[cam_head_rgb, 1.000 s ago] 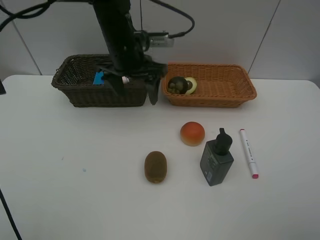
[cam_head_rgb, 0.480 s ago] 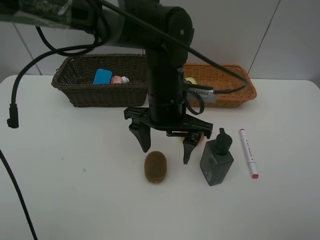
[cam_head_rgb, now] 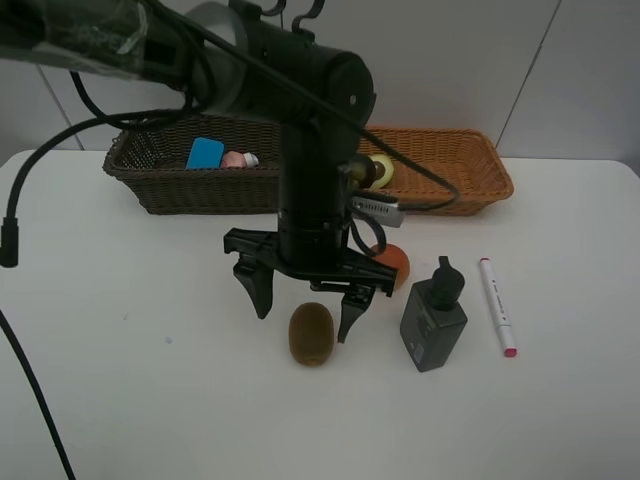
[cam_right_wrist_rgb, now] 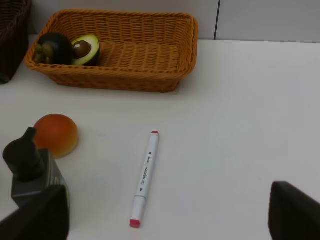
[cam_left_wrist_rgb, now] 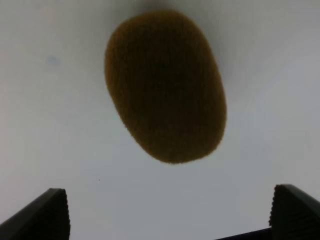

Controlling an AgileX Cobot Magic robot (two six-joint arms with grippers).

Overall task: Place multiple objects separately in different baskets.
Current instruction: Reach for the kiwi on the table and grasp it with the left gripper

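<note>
the kiwi (cam_head_rgb: 311,336) lies on the white table (cam_head_rgb: 140,400), near its middle. the left gripper (cam_head_rgb: 303,322) hangs just over it, fingers (cam_head_rgb: 260,292) spread wide, gripping nothing. the peach (cam_head_rgb: 397,262) sits at the kiwi's 1 o'clock, the pump bottle (cam_head_rgb: 433,325) at 3. the right gripper (cam_right_wrist_rgb: 165,217) is spread wide too, empty.

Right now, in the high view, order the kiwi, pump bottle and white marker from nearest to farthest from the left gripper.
1. Kiwi, right beneath the left gripper.
2. Pump bottle, to the right.
3. White marker, farthest right.
</note>
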